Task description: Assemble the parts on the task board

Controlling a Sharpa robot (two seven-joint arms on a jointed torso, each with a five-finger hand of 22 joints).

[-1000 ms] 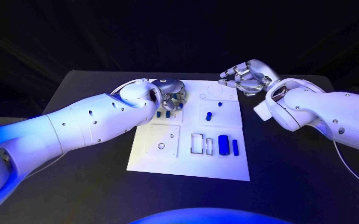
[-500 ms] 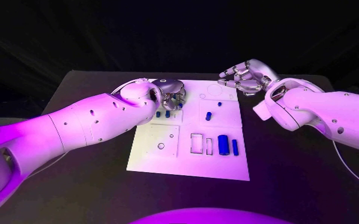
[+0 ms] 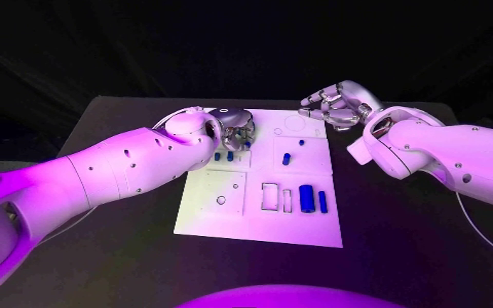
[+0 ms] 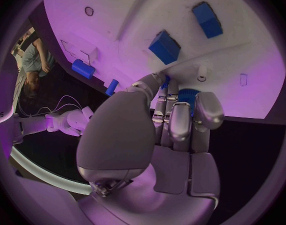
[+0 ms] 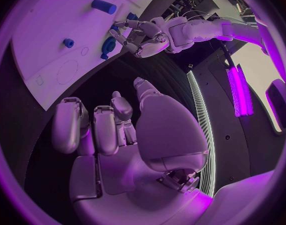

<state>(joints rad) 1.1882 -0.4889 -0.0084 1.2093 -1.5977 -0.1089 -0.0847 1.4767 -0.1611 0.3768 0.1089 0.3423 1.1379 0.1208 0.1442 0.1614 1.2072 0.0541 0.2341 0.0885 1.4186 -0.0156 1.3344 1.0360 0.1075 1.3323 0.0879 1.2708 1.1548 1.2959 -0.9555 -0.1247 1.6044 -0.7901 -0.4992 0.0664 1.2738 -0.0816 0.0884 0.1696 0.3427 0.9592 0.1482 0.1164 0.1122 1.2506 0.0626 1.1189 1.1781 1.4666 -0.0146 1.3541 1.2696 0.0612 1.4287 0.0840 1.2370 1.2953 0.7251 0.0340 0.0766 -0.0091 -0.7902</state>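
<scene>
- Pinching a round blue part (image 4: 187, 96) at its fingertips, the left hand (image 3: 234, 126) hangs over the far left corner of the task board (image 3: 262, 233)
- Judging by this, seating the part calls for a straight, slow descent, keeping it upright
- The right hand (image 3: 339, 106) hovers off the board's far right corner, fingers loosely curled, holding nothing
</scene>
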